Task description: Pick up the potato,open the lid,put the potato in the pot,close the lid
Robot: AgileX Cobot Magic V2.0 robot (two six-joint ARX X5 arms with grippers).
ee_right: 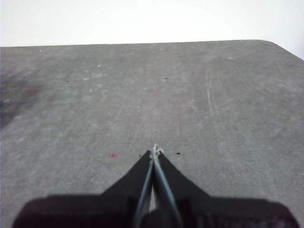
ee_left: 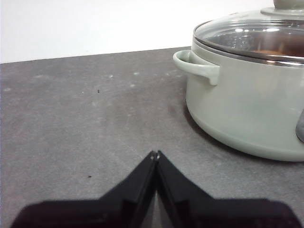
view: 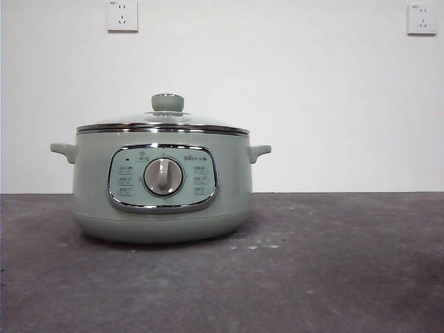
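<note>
Pot (view: pixel 161 201): lid (view: pixel 164 123) sits on it; orange patch under the glass, maybe the potato (ee_left: pixel 271 52).
Left gripper (ee_left: pixel 155 154): closed, empty, pot at 2 o'clock.
Right gripper (ee_right: pixel 155 149): closed, empty.
Risk: lid perhaps not fully seated.

left gripper (ee_left: pixel 155 154): jaws closed, empty | right gripper (ee_right: pixel 155 149): jaws closed, empty

Lid (view: pixel 163 119) on pot (view: pixel 161 184); pot on table (view: pixel 333 277), left of centre; wall sockets (view: pixel 122 15) behind.
</note>
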